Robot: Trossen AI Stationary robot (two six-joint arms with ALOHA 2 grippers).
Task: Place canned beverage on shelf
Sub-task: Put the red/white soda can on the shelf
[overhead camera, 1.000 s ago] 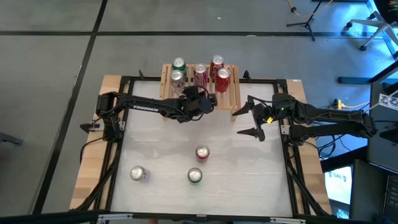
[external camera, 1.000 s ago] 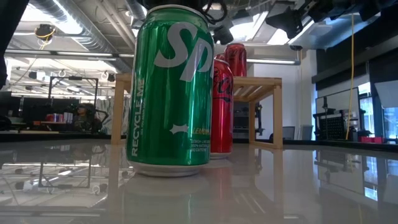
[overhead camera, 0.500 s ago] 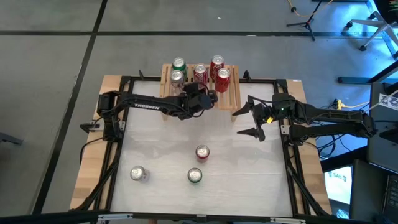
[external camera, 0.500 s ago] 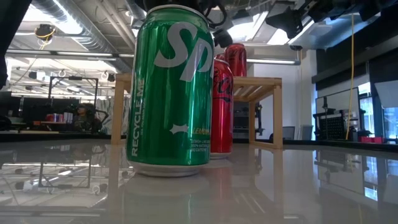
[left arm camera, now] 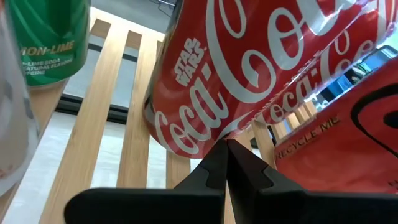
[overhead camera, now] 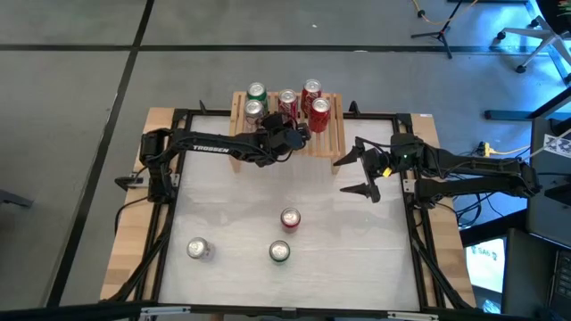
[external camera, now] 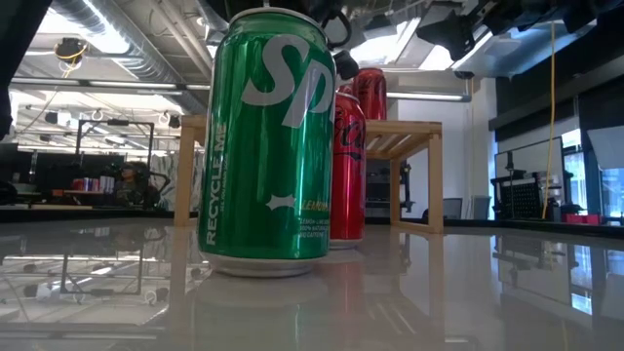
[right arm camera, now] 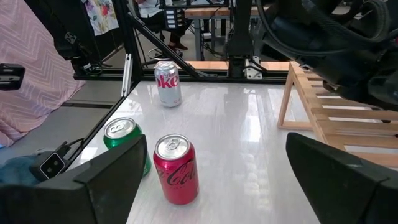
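High view: five cans are seen standing on the wooden shelf (overhead camera: 287,116) at the far edge of the desk (overhead camera: 223,205). The left claw (overhead camera: 297,135) is positioned at the shelf's near edge, just in front of a red Coca-Cola can (overhead camera: 287,103) in the middle of the row.

Left wrist view: the left claw's fingers (left arm camera: 239,168) are pressed fully together and nothing is held between them. The red Coca-Cola can (left arm camera: 249,68) stands on the slats just beyond the fingertips, with a green lemon-lime can (left arm camera: 46,34) beside it. Contact between fingertips and can cannot be settled from this angle.

The right claw (overhead camera: 355,175) is parked over the desk's right side, spread wide and empty.

Three cans are left on the desk: a red Coke can (overhead camera: 290,218), a green can (overhead camera: 279,252) and a silver Diet Coke can (overhead camera: 197,249). The task is judged incomplete.

Risks noted:
- The shelf cans are packed close. Any forward or sideways drift of the shut left claw could tip the red can into its neighbours.
- A raised wrist on withdrawal could catch a can rim.
- The slats leave gaps, so a nudged can could rock.
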